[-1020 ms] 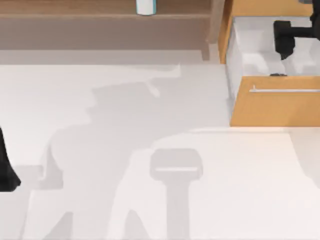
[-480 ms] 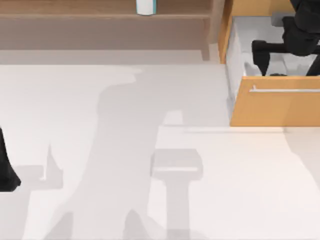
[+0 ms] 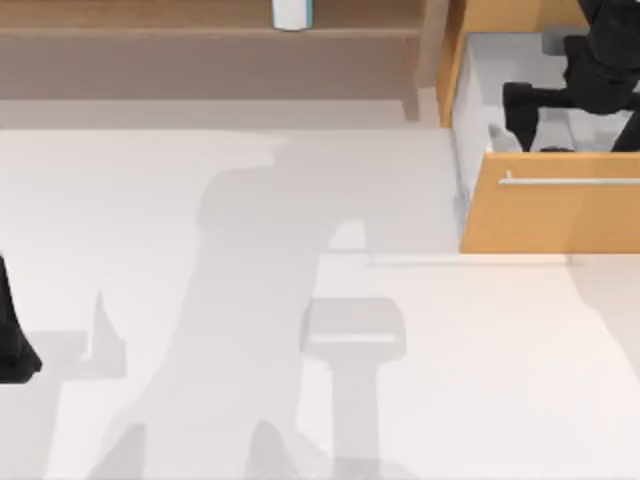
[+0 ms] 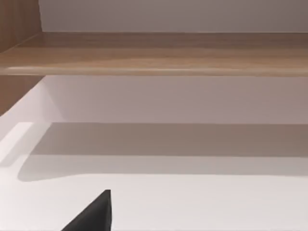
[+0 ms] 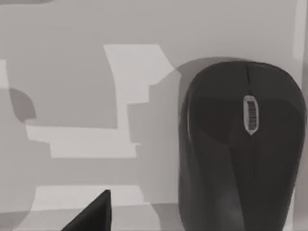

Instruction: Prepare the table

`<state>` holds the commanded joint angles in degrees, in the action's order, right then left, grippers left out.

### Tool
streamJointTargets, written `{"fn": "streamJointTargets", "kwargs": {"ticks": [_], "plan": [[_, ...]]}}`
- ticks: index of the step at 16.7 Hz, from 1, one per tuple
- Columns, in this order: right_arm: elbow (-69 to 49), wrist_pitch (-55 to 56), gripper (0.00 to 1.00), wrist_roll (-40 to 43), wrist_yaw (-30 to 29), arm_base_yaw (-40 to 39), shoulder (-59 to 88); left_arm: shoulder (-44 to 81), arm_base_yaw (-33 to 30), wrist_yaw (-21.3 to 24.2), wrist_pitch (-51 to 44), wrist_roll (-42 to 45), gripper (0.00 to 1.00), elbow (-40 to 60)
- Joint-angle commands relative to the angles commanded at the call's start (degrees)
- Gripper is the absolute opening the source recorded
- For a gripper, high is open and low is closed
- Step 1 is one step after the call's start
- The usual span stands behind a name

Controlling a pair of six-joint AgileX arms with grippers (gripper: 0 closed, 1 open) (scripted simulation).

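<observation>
The table is a broad white top crossed by grey shadows, with nothing lying on its open part. My right gripper reaches down into the open drawer of the orange-wood cabinet at the back right. A black computer mouse with a silver scroll wheel lies on the drawer's pale floor, close below that gripper. In the top view the mouse is a dark sliver just behind the drawer front. My left gripper is parked at the table's left edge.
The drawer front with its silver bar handle juts out over the table's back right. A tan wooden shelf runs along the back and carries a white and teal cup. The same shelf faces the left wrist.
Between one second and half a second ago my right arm swung left and down into the drawer. Since then it has barely shifted. The left arm has stayed still.
</observation>
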<state>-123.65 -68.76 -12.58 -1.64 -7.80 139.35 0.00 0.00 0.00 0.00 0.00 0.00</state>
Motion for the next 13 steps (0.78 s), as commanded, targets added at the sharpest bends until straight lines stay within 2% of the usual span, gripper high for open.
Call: {"fn": "streamJointTargets", "kwargs": {"ticks": [13], "plan": [[3.1, 4.5, 1.0, -0.1, 0.0, -0.1, 1.5, 0.0, 0.0, 0.0, 0.0, 0.0, 1.0, 0.0]]}}
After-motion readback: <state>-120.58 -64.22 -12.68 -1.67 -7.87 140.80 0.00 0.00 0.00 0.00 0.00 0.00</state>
